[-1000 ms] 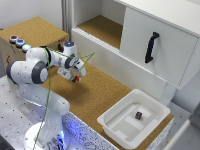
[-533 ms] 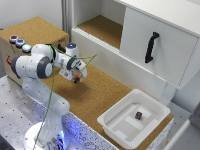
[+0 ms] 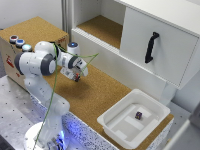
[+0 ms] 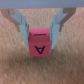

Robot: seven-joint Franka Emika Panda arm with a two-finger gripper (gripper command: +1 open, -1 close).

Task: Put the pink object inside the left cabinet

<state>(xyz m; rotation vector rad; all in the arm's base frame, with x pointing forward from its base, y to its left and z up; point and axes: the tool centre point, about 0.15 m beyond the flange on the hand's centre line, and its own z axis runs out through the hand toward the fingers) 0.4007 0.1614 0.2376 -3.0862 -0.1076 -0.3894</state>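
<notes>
Robotics lab / test setup, not a real home. The white robot arm [image 3: 37, 65] is bolted to a perforated metal base plate [image 3: 12, 107], w/ blue LED glow near its foot. The tabletop [image 3: 95, 92] is covered in cork sheet. The cabinet [image 3: 107, 27] is a plain white mock-up unit w/ a cork floor in the open compartment; next to it, a white door [image 3: 157, 47] w/ a black handle [image 3: 151, 47]. A box w/ coloured push buttons [image 3: 19, 42] sits at the exterior view's left. A white plastic tray [image 3: 132, 120] holds a small dark cube [image 3: 138, 115]. A thin green cable [image 3: 82, 56] runs across the arm. No household clutter.
</notes>
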